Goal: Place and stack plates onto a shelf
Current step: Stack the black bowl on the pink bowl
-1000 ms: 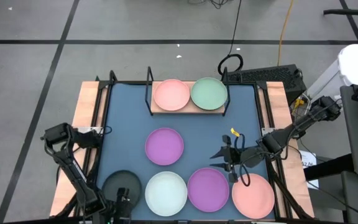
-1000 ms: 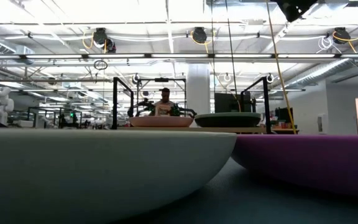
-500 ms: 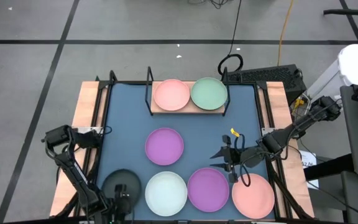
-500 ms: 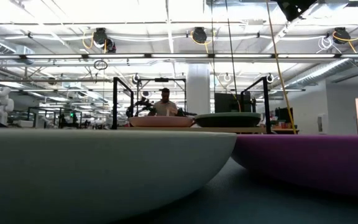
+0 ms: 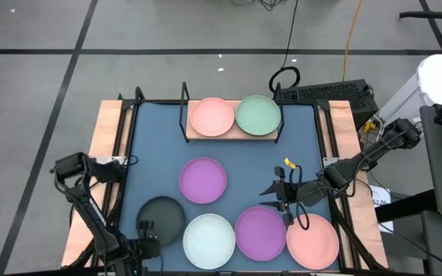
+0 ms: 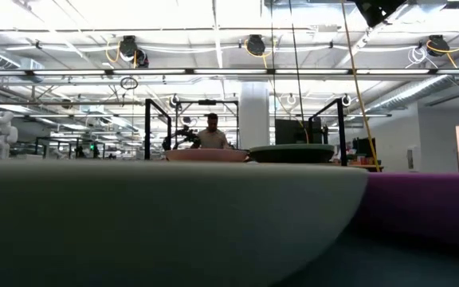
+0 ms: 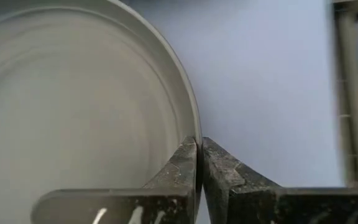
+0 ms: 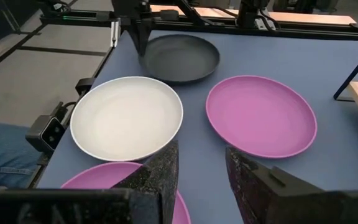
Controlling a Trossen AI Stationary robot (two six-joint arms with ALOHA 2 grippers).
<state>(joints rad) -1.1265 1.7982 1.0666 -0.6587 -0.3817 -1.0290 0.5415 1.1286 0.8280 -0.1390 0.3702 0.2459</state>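
Your left gripper [image 5: 146, 228] is pinched tight on the black plate's [image 5: 163, 216] rim. Your right gripper [image 5: 282, 204] waits open above the purple plate [image 5: 258, 232].

Bright, even ceiling strip lights [image 6: 213, 24] glare overhead; shadows stay soft; the white plate [image 6: 150, 223] looms blurred, and the left wrist view smears.

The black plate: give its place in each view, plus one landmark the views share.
High view: black plate near the table's front left, left end effector shut on its rim.
Low view: not visible.
Left wrist view: fills the left half of the frame, rim pinched.
Right wrist view: far side.
Shared landmark: the white plate beside it.
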